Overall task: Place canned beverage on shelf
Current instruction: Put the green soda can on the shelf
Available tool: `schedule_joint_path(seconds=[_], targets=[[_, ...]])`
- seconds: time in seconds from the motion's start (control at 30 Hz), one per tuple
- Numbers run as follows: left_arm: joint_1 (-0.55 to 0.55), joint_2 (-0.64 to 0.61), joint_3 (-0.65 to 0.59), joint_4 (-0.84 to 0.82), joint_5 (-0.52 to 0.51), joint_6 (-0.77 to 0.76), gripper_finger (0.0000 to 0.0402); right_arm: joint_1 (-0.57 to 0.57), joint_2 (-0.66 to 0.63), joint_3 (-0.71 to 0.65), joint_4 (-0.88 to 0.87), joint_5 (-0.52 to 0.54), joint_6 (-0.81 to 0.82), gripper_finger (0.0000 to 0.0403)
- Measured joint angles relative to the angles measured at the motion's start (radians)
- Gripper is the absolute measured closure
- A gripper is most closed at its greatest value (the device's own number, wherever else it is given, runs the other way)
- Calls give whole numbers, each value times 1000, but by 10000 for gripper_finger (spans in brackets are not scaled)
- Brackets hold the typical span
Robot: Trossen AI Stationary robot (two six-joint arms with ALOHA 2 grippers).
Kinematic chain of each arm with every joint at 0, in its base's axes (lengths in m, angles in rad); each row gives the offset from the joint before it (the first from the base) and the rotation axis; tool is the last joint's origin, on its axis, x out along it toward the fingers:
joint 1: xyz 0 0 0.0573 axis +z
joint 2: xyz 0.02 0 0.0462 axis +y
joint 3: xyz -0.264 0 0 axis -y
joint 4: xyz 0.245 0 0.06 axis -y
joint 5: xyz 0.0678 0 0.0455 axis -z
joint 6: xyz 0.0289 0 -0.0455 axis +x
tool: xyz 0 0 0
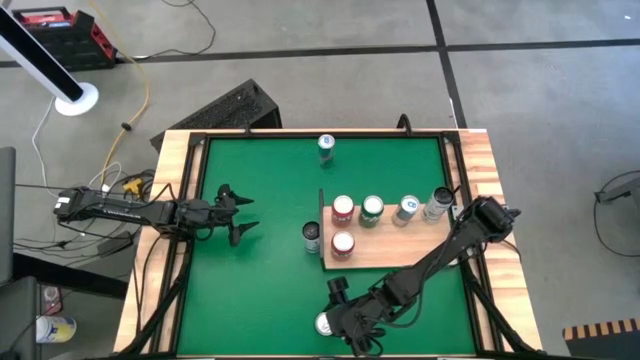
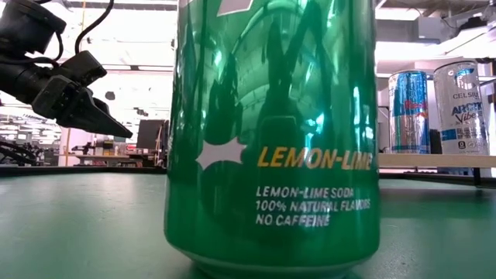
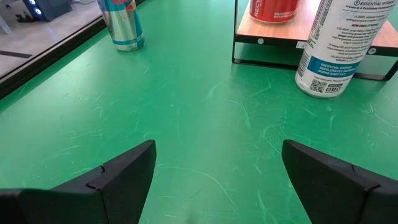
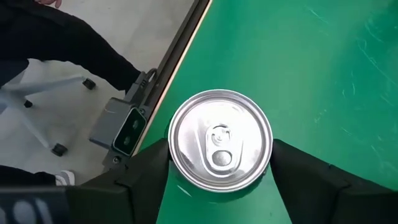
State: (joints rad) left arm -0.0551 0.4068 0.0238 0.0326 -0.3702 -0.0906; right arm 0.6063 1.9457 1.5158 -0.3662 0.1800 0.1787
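The right gripper [image 4: 219, 163] straddled the green lemon-lime aluminium can [image 4: 220, 138], well apart from the light wooden shelf [image 1: 400, 250], fingers flanking it, contact unclear. An off-centre squeeze might have tipped it. The left gripper [image 3: 217, 171] gaped, idle.

A glossy green lemon-lime can [image 2: 273, 132] with a silver top stands on the green tabletop [image 1: 260, 270].

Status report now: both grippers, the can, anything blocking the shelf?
Right gripper straddles green can at table's near edge, can upright. Left gripper open, empty, waiting at left. Shelf holds five cans; near right part free.
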Motion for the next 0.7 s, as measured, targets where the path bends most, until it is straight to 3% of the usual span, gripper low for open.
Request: schedule_joint_path(seconds=[0.4,0.7], targets=[[0,0,0,0,0,0,68,3,-73,0,-11,25,-2,137],[0,0,0,0,0,0,68,50,-215,0,-239,165,40,141]])
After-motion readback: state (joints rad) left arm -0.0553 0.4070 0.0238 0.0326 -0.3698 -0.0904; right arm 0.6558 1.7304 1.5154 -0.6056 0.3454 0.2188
